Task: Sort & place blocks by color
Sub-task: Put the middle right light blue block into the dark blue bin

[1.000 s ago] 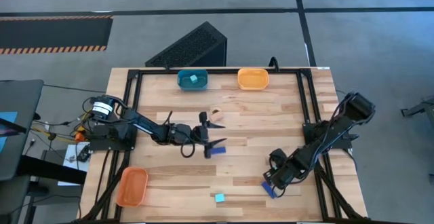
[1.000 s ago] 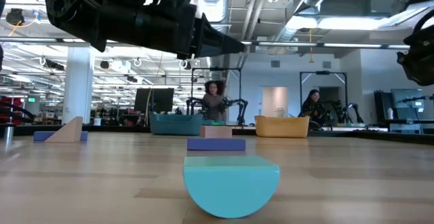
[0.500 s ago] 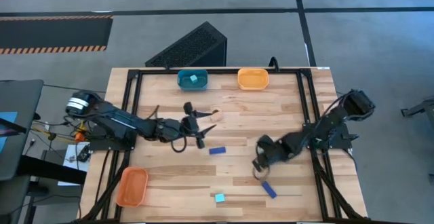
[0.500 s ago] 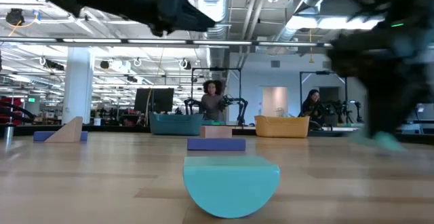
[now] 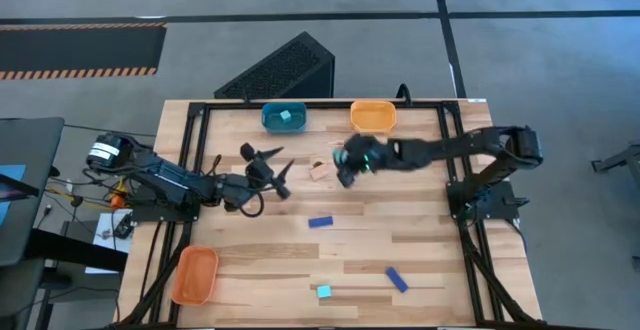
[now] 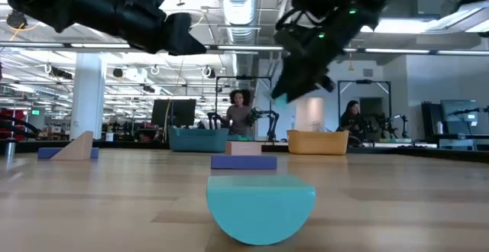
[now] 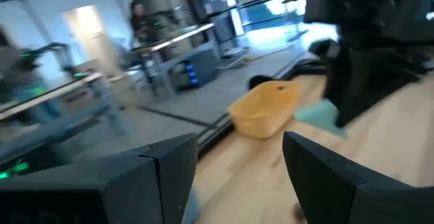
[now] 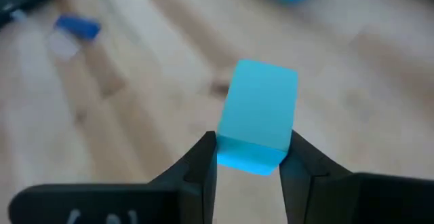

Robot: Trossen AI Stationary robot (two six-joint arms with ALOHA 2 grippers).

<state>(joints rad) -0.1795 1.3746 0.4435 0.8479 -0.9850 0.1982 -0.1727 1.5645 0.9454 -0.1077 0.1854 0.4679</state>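
High view: I see the right gripper (image 5: pixel 345 170) above the wooden bench (image 5: pixel 420 220), near the orange plastic tray (image 5: pixel 373 117). Right wrist view: its jaws pinch a light cyan block (image 8: pixel 258 115) between them. Left wrist view: left gripper (image 7: pixel 237 170) jaws spread, empty.

Overhead straight down, table-level across — both sharing the cyan half-round block (image 6: pixel 260 206).

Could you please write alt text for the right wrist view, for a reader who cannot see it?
The right pincer grips a light cyan block between its two dark fingers, held above the wooden table. A dark blue block lies on the table farther off, blurred.
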